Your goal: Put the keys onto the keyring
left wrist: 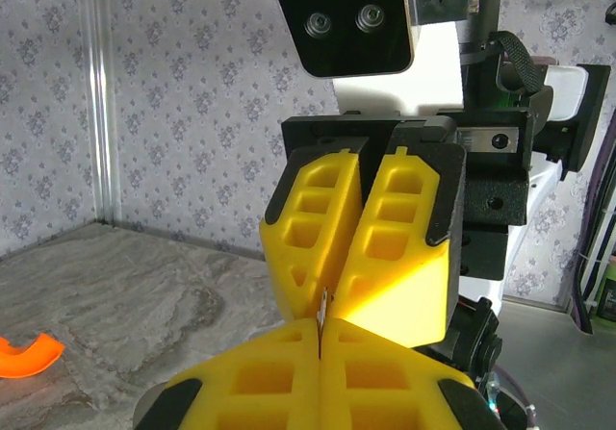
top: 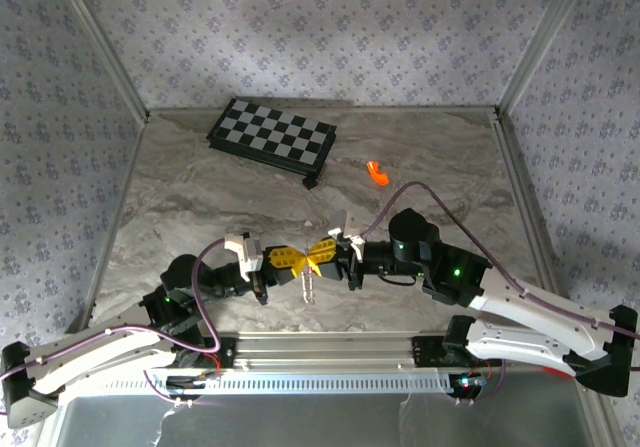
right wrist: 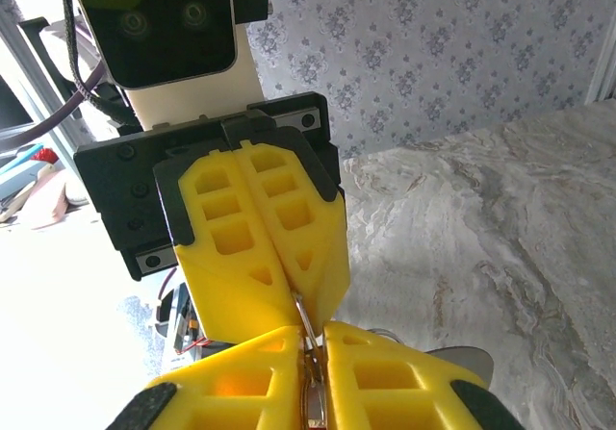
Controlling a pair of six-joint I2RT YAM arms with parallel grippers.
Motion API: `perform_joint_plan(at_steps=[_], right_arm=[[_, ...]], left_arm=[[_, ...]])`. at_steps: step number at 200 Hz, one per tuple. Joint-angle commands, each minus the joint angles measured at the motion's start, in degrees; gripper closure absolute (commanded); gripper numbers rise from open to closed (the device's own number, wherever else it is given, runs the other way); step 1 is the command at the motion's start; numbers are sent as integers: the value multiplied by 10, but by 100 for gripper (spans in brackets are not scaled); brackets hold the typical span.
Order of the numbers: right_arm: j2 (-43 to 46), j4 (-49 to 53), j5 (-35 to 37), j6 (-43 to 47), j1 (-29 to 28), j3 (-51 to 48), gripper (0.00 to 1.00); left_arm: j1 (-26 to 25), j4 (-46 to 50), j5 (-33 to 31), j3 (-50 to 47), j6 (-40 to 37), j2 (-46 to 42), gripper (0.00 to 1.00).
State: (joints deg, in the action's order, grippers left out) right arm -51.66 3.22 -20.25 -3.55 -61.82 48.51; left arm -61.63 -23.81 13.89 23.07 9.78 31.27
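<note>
Marbled bench [top: 200, 187], patterned walls. Left claw [top: 296, 261] and right claw [top: 315, 257] are set tip to tip above the near middle. Left claw is pressed together on the keyring [right wrist: 302, 313]; right claw is closed on the same silver loop from the opposite side. Loop's long axis is judged to lie across the line joining both claws, with its chain [top: 307, 285] hanging below. Both arms are equally near. Whether a key is threaded cannot be told.
</note>
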Motion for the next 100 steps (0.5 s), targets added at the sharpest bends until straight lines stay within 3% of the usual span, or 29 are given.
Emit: perform_joint_plan(at_steps=[1,28,63,100], right_arm=[[1,5,-17,6,1,6,91],[7,4,-15,12,2,2,100],[16,36,1,38,0,13,100],[13,114,30,84,-3,48,100]], left_arm=[[-6,-22,9,13,7,-5,100],[-6,-14,7,15,3,-6,100],[-6,52,-22,42,-18,-6,100],[-6,201,-80,110,-59,9,84]])
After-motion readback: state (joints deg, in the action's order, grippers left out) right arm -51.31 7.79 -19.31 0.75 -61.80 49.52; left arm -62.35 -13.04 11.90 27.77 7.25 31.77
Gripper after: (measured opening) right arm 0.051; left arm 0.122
